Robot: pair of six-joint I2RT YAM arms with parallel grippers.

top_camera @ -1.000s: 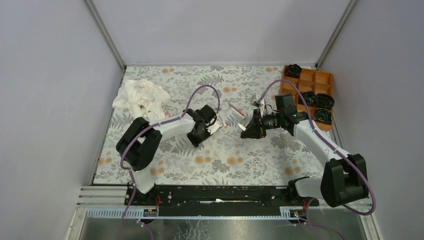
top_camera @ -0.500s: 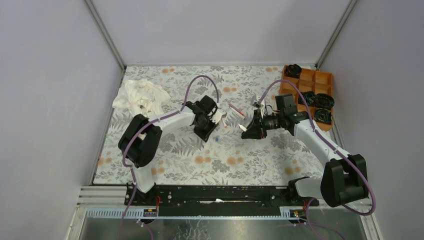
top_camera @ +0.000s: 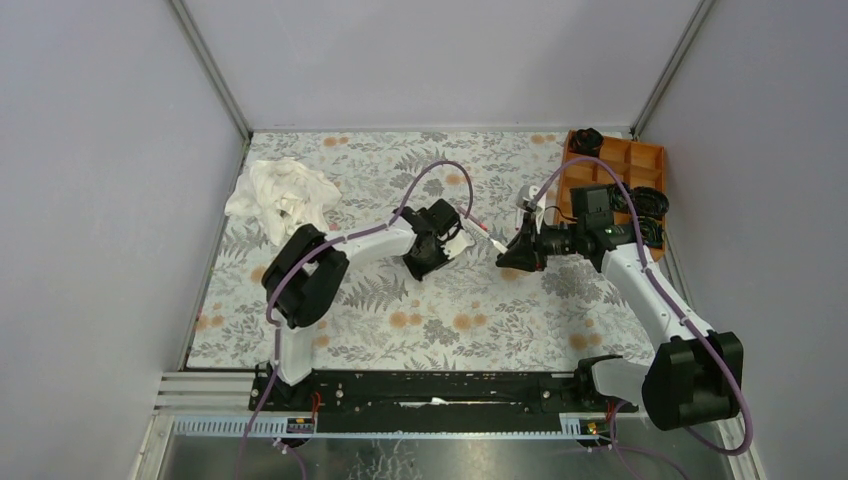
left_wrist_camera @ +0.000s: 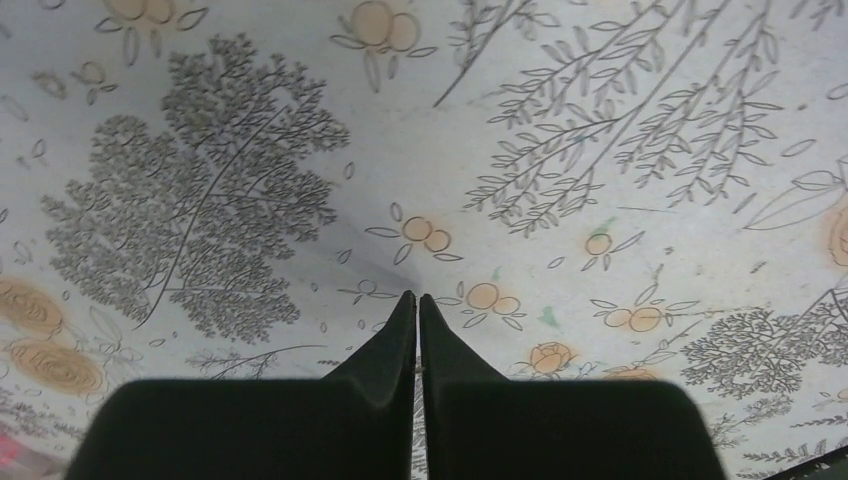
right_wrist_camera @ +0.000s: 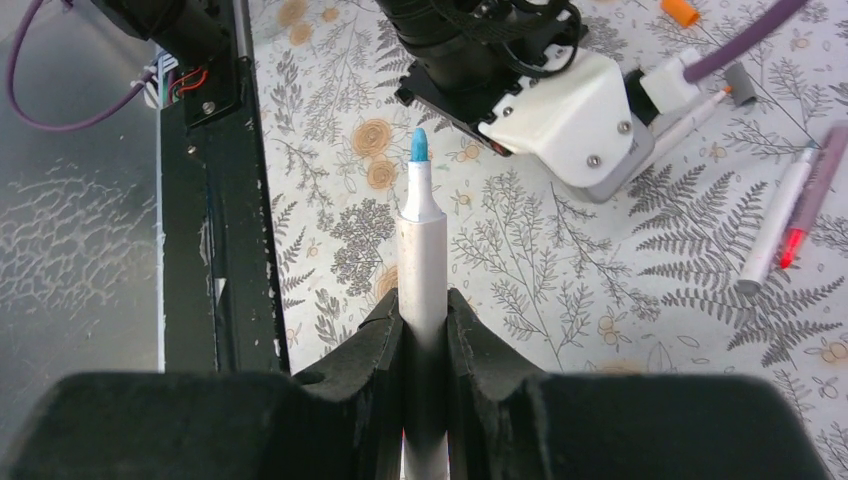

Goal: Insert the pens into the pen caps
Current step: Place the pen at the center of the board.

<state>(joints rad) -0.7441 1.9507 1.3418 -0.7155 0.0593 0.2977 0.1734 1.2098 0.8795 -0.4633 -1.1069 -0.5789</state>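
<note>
Pen (right_wrist_camera: 422,255) between right fingers (right_wrist_camera: 478,348)

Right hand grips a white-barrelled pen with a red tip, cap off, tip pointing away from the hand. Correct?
Not quite: the tip is blue, not red. The right wrist view shows the right hand gripping the uncapped white-barrelled pen, its tip pointing away from the hand.

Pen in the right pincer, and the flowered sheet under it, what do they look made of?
The pen in the right pincer: smooth white barrel with a soft sheen, probably plastic; its blue tip looks matte, likely felt. The flowered sheet: flat, matte, printed, no weave visible, so paper or vinyl; I cannot tell which.
</note>
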